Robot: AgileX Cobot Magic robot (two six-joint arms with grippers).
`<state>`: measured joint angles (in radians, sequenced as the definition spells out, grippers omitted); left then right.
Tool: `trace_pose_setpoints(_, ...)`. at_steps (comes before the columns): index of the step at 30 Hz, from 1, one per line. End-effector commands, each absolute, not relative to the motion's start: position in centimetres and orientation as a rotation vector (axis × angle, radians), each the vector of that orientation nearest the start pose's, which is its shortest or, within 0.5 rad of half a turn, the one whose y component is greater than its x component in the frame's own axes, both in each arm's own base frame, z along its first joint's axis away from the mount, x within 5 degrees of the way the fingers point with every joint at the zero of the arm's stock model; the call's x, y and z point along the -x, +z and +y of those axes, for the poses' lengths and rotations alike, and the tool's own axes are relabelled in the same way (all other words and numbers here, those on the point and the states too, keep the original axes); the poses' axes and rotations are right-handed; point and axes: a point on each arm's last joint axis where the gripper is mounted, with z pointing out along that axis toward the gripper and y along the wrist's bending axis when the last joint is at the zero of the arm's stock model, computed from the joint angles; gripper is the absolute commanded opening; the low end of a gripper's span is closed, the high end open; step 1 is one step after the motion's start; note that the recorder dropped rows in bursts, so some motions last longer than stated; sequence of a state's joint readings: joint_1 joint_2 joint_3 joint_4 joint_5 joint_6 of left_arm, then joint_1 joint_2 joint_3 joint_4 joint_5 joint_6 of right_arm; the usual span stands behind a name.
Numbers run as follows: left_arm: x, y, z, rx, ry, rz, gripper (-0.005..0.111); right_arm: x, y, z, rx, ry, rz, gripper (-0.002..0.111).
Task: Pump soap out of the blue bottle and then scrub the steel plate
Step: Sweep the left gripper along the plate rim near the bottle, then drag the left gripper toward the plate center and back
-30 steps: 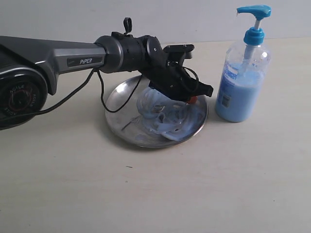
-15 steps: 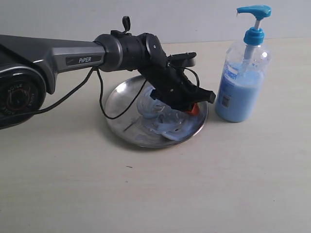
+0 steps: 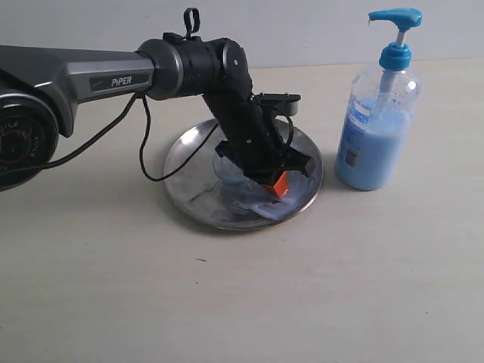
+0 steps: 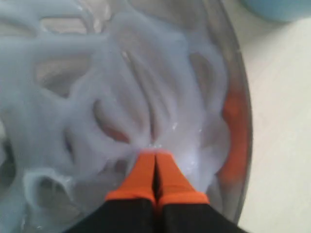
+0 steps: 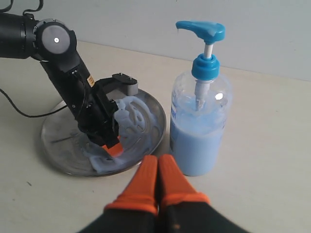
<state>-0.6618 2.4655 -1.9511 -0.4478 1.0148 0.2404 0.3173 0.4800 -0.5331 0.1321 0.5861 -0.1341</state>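
The steel plate (image 3: 189, 147) lies mid-table, smeared with pale blue soap (image 3: 253, 203). My left gripper (image 3: 277, 187) is shut, its orange tips pressed down into the soap (image 4: 121, 87) on the plate's right part, near the rim (image 4: 243, 121). The left gripper (image 4: 155, 154) holds nothing. The blue bottle (image 3: 376, 128) stands upright just right of the plate, pump head up, half full of light blue soap. My right gripper (image 5: 158, 160) is shut and empty, hovering above the table in front of the plate (image 5: 58, 141) and the blue bottle (image 5: 200, 121); it is out of the exterior view.
The left arm (image 3: 113, 76) reaches in from the left over the plate's back edge, with a black cable (image 3: 147, 159) hanging down beside the plate. A pale wall runs behind the beige table (image 3: 302, 302).
The left gripper has swung toward the plate's front, tilting steeper, its tips dragging through the soap. The bottle has not moved.
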Motion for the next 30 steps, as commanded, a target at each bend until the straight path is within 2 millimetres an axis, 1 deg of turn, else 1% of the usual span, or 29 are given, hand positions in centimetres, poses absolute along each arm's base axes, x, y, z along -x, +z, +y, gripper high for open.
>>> trace_pose_setpoints(1, -37.5, 8.7, -31.5, -1.100, -0.447, 2.912, 0.000, -8.7, 30.6, 3.6, 0.379, 0.266, 1.978, 0.000)
trace_pose_setpoints(5, -37.9, 8.7, -31.2, -1.066, -0.453, 2.907, 0.000, -8.7, 30.6, 3.6, 0.379, 0.266, 1.978, 0.000)
trace_pose_setpoints(8, -38.0, 8.7, -31.4, -1.027, -0.477, 2.900, 0.000, -8.7, 30.6, 3.6, 0.378, 0.269, 1.978, 0.000)
trace_pose_setpoints(12, -38.2, 8.9, -32.0, -0.953, -0.558, 2.873, 0.000, -8.7, 30.6, 3.6, 0.378, 0.269, 1.978, 0.000)
trace_pose_setpoints(17, -39.0, 9.2, -32.9, -0.810, -0.665, 2.786, 0.000, -8.7, 30.6, 3.6, 0.377, 0.271, 1.978, 0.000)
trace_pose_setpoints(20, -39.7, 9.5, -33.4, -0.726, -0.701, 2.717, 0.000, -8.7, 30.6, 3.6, 0.376, 0.273, 1.978, 0.000)
trace_pose_setpoints(26, -41.0, 9.9, -33.7, -0.618, -0.692, 2.579, 0.000, -8.7, 30.6, 3.6, 0.375, 0.276, 1.979, 0.000)
trace_pose_setpoints(30, -41.4, 9.7, -33.8, -0.593, -0.687, 2.552, 0.000, -8.7, 30.6, 3.6, 0.375, 0.276, 1.979, 0.000)
